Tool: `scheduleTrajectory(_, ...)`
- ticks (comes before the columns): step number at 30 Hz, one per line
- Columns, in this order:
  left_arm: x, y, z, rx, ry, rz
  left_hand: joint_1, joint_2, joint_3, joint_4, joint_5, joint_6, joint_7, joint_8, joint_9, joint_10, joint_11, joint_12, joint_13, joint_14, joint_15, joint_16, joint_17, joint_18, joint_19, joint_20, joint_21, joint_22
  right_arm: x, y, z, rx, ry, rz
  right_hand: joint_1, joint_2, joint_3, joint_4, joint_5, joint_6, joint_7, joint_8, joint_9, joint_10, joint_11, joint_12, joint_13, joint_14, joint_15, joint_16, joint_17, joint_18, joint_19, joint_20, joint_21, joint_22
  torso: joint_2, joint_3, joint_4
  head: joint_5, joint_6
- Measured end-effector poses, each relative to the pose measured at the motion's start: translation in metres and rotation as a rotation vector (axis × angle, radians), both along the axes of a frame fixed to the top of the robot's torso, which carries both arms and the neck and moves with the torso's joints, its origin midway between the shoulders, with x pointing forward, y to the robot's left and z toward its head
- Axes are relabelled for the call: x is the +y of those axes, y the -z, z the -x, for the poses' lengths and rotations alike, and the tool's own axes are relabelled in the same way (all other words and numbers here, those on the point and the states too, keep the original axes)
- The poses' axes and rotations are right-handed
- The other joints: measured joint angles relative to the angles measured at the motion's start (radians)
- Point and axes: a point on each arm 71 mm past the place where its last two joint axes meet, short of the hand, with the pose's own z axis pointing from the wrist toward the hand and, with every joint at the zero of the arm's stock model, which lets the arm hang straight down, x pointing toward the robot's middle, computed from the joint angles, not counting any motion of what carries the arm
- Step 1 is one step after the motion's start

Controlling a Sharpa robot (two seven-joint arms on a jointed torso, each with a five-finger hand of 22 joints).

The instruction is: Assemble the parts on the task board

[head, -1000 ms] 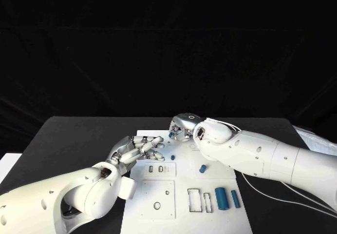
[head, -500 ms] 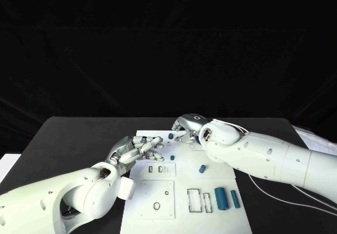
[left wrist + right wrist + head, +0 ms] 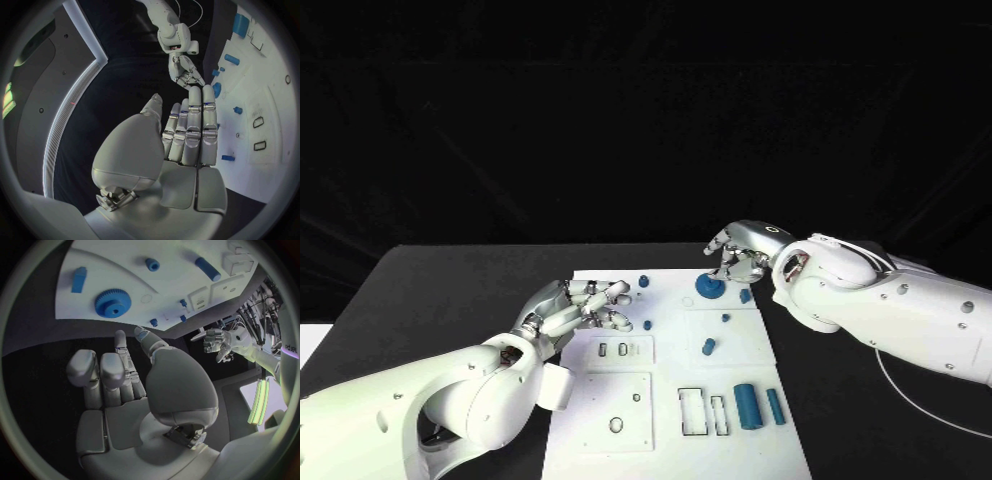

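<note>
The black table (image 3: 459,270) is carrying the white task board (image 3: 668,440), which is lying lengthwise from close to the table's far edge toward its near edge. The right hand (image 3: 740,252) is hanging over the board's far right corner with its fingers spread and holding nothing; a second ago it was sitting further toward the board's far left corner, and it has since been swinging rightward. The left hand (image 3: 583,305) is staying at the board's left edge, fingers loosely apart and empty, much as before.

A blue gear (image 3: 710,286) is now lying uncovered near the far right corner, just beneath the right hand's fingertips. Two blue cylinders (image 3: 749,405) are lying side by side near the board's right edge toward the near end, unmoved. A short blue peg (image 3: 708,346) is resting mid-board, a smaller blue piece (image 3: 648,280) is sitting by the far edge, and another (image 3: 646,324) is lying just beside the left hand's fingertips
</note>
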Motion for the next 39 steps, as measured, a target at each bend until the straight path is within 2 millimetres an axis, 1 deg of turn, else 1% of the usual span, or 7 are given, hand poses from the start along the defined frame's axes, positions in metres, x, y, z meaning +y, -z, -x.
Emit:
scheduleTrajectory(1, 0.0, 0.0, 0.0, 0.0, 0.0, 0.0, 0.0, 0.0, 0.0, 0.0, 0.0, 0.0, 0.0, 0.0, 0.0, 0.0, 0.0, 0.0, 0.0, 0.0, 0.0, 0.0, 0.0, 0.0, 0.0, 0.0, 0.0, 0.0, -0.003, 0.0, 0.0, 0.011, 0.011, -0.005, 0.002, -0.002, -0.017, 0.007, 0.0, -0.004, -0.002, 0.0, 0.001, 0.005, -0.005, 0.027, 0.027, 0.0, 0.0, 0.025, 0.031, -0.013, 0.014, -0.003, 0.016, 0.026, 0.0, 0.0005, -0.0012, 0.0, 0.0)
scheduleTrajectory(3, 0.0, 0.0, 0.0, 0.0, -0.001, 0.0, 0.0, 0.0, 0.0, 0.0, 0.0, 0.0, 0.0, 0.0, 0.0, 0.0, 0.0, 0.0, 0.0, 0.0, 0.0, 0.0, 0.0, 0.0, 0.0, 0.0, 0.0, 0.0, -0.008, 0.002, 0.0, 0.035, 0.032, -0.012, 0.006, -0.005, -0.057, 0.026, 0.001, -0.009, -0.001, 0.0, 0.002, 0.002, -0.008, 0.104, 0.108, 0.0, 0.0, 0.084, 0.105, -0.014, 0.037, -0.005, 0.046, 0.077, 0.0, 0.0012, -0.0024, 0.0, 0.0)
scheduleTrajectory(4, 0.0, 0.0, 0.0, 0.0, -0.001, -0.001, 0.0, 0.0, 0.0, 0.0, 0.0, 0.0, 0.0, 0.0, 0.0, 0.0, 0.0, 0.0, 0.0, 0.0, 0.0, 0.0, 0.0, 0.0, 0.0, 0.0, 0.0, 0.0, -0.01, 0.002, -0.001, 0.046, 0.039, -0.014, 0.03, 0.006, -0.087, 0.043, 0.008, -0.014, 0.0, 0.0, 0.003, -0.051, -0.006, 0.174, 0.195, 0.0, 0.0, 0.113, 0.138, -0.015, 0.042, -0.003, 0.059, 0.098, 0.0, 0.0017, -0.0025, -0.001, 0.001)
scheduleTrajectory(5, 0.001, 0.0, -0.001, 0.0, -0.002, -0.001, 0.0, 0.0, 0.0, 0.0, 0.0, 0.0, 0.0, 0.0, 0.0, 0.0, 0.0, 0.0, 0.0, 0.0, 0.0, 0.0, 0.0, 0.0, 0.0, 0.0, 0.0, 0.0, -0.011, 0.003, -0.001, 0.056, 0.045, -0.015, 0.044, 0.016, -0.113, 0.059, 0.01, -0.019, 0.002, 0.0, 0.004, -0.089, -0.002, 0.234, 0.267, 0.0, 0.0, 0.135, 0.164, -0.028, 0.044, 0.0, 0.07, 0.114, 0.0, 0.0018, -0.0026, -0.002, 0.001)
scheduleTrajectory(12, 0.001, 0.001, -0.002, 0.001, -0.003, -0.002, 0.0, 0.0, 0.0, 0.0, 0.0, 0.0, 0.0, 0.0, 0.0, 0.0, 0.0, 0.0, 0.0, 0.0, 0.0, 0.0, 0.001, 0.0, 0.0, 0.0, 0.0, 0.0, -0.01, 0.008, -0.008, 0.112, 0.076, -0.014, 0.068, 0.03, -0.164, 0.105, 0.01, -0.015, 0.006, 0.0, 0.004, -0.114, 0.003, 0.411, 0.48, 0.0, 0.0, 0.179, 0.228, -0.028, 0.049, 0.004, 0.086, 0.148, 0.0, 0.0008, -0.0019, -0.006, 0.001)
scheduleTrajectory(24, 0.001, 0.001, -0.002, 0.002, -0.002, -0.002, 0.0, 0.0, 0.0, 0.0, 0.0, 0.0, 0.0, 0.0, 0.0, 0.0, 0.0, 0.0, 0.0, 0.0, 0.0, 0.0, 0.003, 0.0, 0.0, 0.0, 0.0, 0.0, 0.005, 0.018, -0.016, 0.166, 0.068, 0.001, 0.089, 0.051, -0.177, 0.117, 0.013, 0.008, 0.001, 0.006, 0.008, -0.098, 0.001, 0.52, 0.608, 0.0, 0.0, 0.205, 0.264, -0.028, 0.054, 0.006, 0.098, 0.167, 0.001, 0.0001, 0.0003, -0.008, -0.002)
scheduleTrajectory(39, 0.001, 0.002, -0.003, 0.002, 0.0, -0.001, 0.0, 0.0, 0.0, 0.0, 0.0, 0.0, 0.0, 0.0, 0.0, 0.0, 0.0, 0.0, 0.001, 0.0, 0.0, 0.0, 0.003, 0.0, 0.0, 0.0, 0.0, 0.001, 0.009, 0.032, -0.018, 0.198, 0.056, 0.055, 0.106, 0.06, -0.183, 0.119, 0.015, 0.04, -0.003, 0.018, 0.011, -0.072, -0.002, 0.619, 0.723, 0.0, 0.0, 0.229, 0.307, -0.028, 0.063, 0.004, 0.108, 0.192, 0.001, 0.0011, -0.0002, -0.005, -0.007)
